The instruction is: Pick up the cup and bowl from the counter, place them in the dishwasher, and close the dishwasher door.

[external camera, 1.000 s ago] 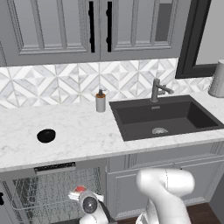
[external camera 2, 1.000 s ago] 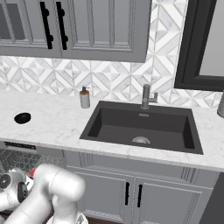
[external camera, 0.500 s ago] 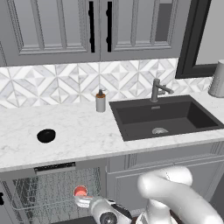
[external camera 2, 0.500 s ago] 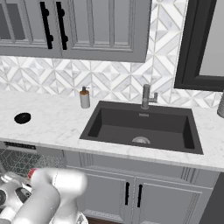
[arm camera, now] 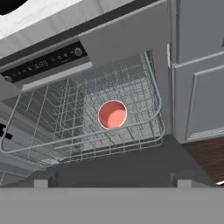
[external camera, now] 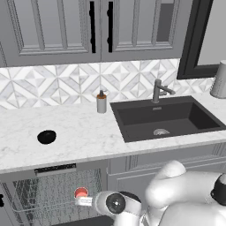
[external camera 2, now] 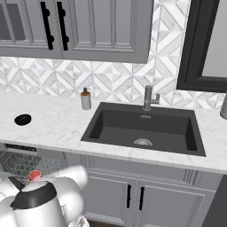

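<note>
Counter runs the full width, white marble, sink basin set into it on the right with the faucet behind. Dishwasher sits under the counter left of the sink, black strip along its top edge, wire rack pulled into sight. Its door is down, a dark flat panel below the rack's front edge in the hand view. My arm is low in front of the cabinets, wrist pointed at the rack. Bowl is on the counter above the dishwasher, well left of the sink, black, upright, nothing touching it; also visible in the right base view. Soap bottle stands against the backsplash, just left of the sink's back corner. Cup sits upright in the rack, red inside facing up, near the front wire rail toward the right end; seen from the left base view it's just off my wrist. My gripper is wide open, holding nothing, tips well apart and clear of the cup, with the door panel between them.
</note>
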Controlling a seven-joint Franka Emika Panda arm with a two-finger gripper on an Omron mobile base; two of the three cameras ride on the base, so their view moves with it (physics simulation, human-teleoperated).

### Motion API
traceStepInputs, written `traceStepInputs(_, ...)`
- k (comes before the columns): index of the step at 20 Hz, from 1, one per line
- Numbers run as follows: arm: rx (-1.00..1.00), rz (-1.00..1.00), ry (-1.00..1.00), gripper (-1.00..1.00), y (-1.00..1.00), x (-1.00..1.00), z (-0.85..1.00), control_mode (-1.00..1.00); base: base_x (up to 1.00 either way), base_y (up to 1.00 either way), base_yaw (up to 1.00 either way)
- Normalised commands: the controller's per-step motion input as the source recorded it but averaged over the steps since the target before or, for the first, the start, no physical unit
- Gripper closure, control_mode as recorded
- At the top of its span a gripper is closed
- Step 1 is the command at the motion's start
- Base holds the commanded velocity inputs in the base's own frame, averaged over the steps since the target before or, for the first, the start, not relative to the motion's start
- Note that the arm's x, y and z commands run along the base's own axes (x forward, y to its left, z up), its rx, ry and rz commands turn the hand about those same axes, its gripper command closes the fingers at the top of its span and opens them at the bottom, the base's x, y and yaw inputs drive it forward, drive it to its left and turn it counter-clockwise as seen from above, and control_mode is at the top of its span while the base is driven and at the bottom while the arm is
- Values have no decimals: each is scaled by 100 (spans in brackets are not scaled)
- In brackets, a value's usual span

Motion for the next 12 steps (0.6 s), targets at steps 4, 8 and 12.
traceStepInputs(4, -18, 0, 17, -100, 4, -7, 100, -100, 0, 0, 0)
traceStepInputs(8, -16, -3, 12, -100, 5, 1, 100, -100, 0, 0, 0)
traceStepInputs(12, -3, 1, 8, -100, 13, 47, 46, -100, 0, 0, 0)
